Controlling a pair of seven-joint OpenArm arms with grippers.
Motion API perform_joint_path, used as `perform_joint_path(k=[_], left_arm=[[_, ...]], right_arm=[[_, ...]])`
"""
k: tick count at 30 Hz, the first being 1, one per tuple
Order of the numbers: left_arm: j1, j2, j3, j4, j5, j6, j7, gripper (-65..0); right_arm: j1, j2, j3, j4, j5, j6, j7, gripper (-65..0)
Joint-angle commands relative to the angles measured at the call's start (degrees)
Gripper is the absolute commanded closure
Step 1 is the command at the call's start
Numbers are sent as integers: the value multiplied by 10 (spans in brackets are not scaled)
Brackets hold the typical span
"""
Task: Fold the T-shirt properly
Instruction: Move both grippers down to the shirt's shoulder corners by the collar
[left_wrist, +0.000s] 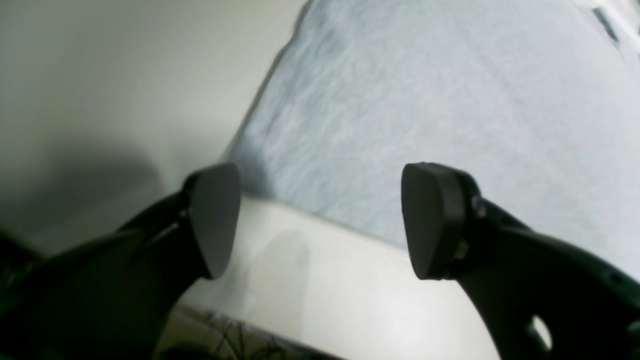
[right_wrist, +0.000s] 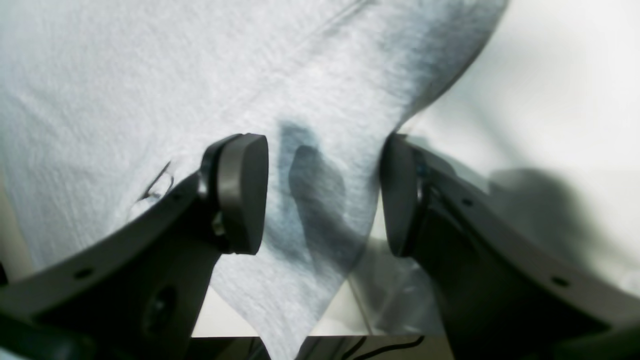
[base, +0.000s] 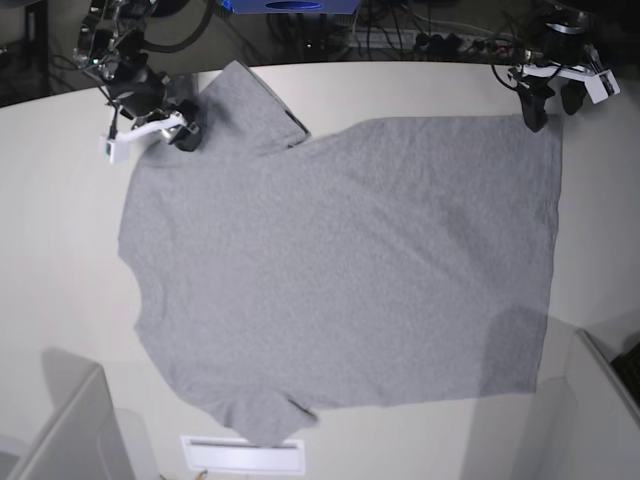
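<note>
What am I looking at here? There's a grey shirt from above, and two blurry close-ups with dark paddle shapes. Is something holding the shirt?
It is a robot with two arms, set to fold clothes. The overhead picture shows a pale table with a grey T-shirt spread flat, plain side up. The arms reach in at the far corners: the right gripper by a sleeve, the left gripper by the shirt's bottom corner.

The close-ups come from cameras on the wrists. The dark paddles are gripper fingers. The left gripper is open over the shirt's edge; the right gripper is open above the sleeve. Nothing is held.
</note>
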Motion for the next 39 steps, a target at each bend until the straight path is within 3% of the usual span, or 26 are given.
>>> perform_joint_path(k=[1, 5, 7, 8, 11, 12, 18, 23, 31, 37, 39], left_arm=[[6, -6, -13, -1, -14, -3, -12, -472], [6, -6, -32, -34, -56, -72, -12, -472], [6, -6, -36, -46, -65, -77, -12, -472], [5, -6, -36, -52, -64, -77, -12, -472], [-6, -6, -35, -68, -66, -78, -12, -472], [-8, -6, -35, -75, -67, -78, -12, -472], [-33, -6, -34, -109, -68, -78, -3, -472], [-89, -1, -61, -133, -68, -78, 101, -472], [-147, 23, -111, -141, -65, -79, 212, -471], [-164, 26, -105, -141, -66, -79, 218, -469], [-166, 26, -105, -141, -67, -79, 218, -429]], right_arm=[[-7, 0, 1, 0, -8, -3, -18, -327], [-17, 0, -4, 0, -8, -3, -19, -324], [-19, 0, -4, -8, -6, -3, -18, -305], [-18, 0, -4, -15, -5, -3, -18, -267], [-14, 0, -4, -36, -3, -2, -18, -39], [-11, 0, -4, -39, -3, -2, -21, 0], [-8, 1, -4, -45, -3, -2, -22, 0], [-9, 1, -4, -45, -3, -2, -22, 0], [-9, 1, -4, -44, -3, -2, -22, 0], [-8, 1, -2, -43, -3, -2, -22, 0], [-8, 1, -1, -43, -3, -2, -22, 0]])
